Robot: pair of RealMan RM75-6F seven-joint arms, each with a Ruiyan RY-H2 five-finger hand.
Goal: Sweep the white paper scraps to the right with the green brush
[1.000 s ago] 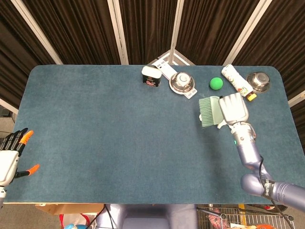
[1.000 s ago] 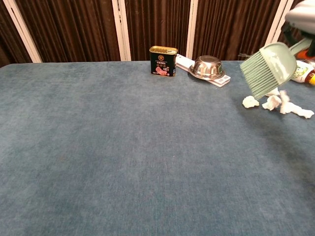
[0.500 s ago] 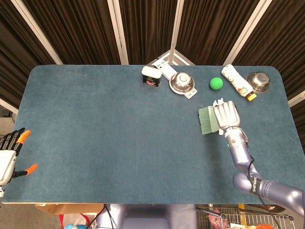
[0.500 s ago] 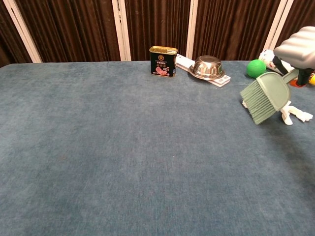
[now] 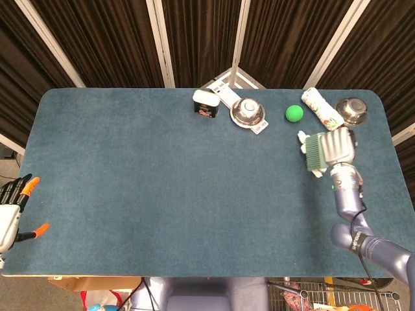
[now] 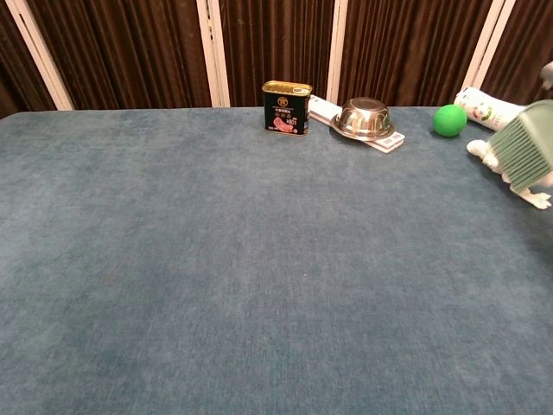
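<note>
My right hand (image 5: 338,146) grips the green brush (image 5: 315,154), bristles facing left, near the table's right side. In the chest view the green brush (image 6: 524,154) sits in the upper half at the right edge of the frame, and the hand itself is cut off there. White paper scraps (image 6: 479,150) show just left of the bristles, and another scrap (image 6: 537,200) lies below them. From the head view a white scrap (image 5: 302,138) peeks out at the brush's upper left corner. My left hand (image 5: 11,214) hangs off the table's left edge, fingers spread, holding nothing.
A green ball (image 5: 294,113), a white bottle (image 5: 321,108) and a small steel bowl (image 5: 352,110) stand behind the brush. Further left are a steel bowl (image 5: 248,112) on a white strip and a dark tin can (image 5: 205,103).
The right hand has swept the brush rightwards across the table. The scraps that lay right of the brush are pushed along; some now lie at its left edge.
</note>
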